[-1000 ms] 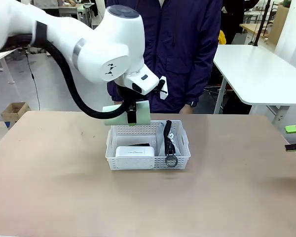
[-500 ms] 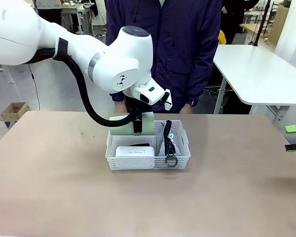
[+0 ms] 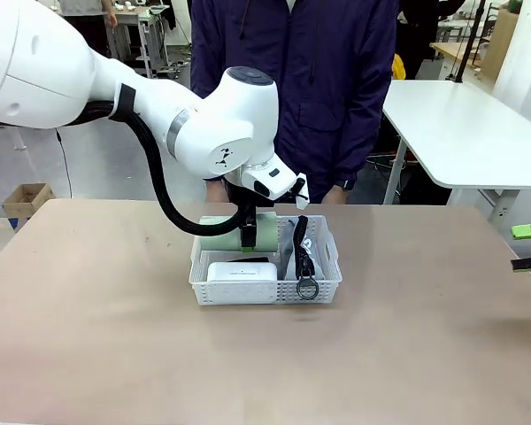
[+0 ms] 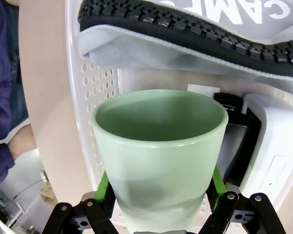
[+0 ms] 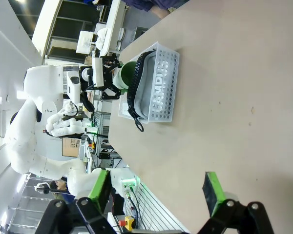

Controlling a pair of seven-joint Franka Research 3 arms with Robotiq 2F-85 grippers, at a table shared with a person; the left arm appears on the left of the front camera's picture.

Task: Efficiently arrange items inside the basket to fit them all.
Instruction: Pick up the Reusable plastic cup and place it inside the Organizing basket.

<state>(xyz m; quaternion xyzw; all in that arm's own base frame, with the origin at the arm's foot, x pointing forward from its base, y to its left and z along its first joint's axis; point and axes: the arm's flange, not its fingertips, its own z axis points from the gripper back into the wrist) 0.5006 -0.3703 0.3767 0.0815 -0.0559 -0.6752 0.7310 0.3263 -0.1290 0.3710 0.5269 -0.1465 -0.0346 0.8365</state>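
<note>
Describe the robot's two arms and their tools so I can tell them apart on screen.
The left arm has bulky glossy white shells, a grey ring at one joint, a small black logo and a thick black cable looping below it. Left tool: black linkages with green pads. Right tool: the same black frame and green pads.

Tan table (image 3: 115, 336); white basket (image 3: 265, 285) sits mid-table, far side.

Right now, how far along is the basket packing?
Done: the white box, the black stapler-like object and the grey pouch already sit in the basket. In hand: the left gripper holds the pale green cup on its side at the basket's far-left corner. Left: seat and release the cup. The right gripper waits open at the table's edge.
</note>
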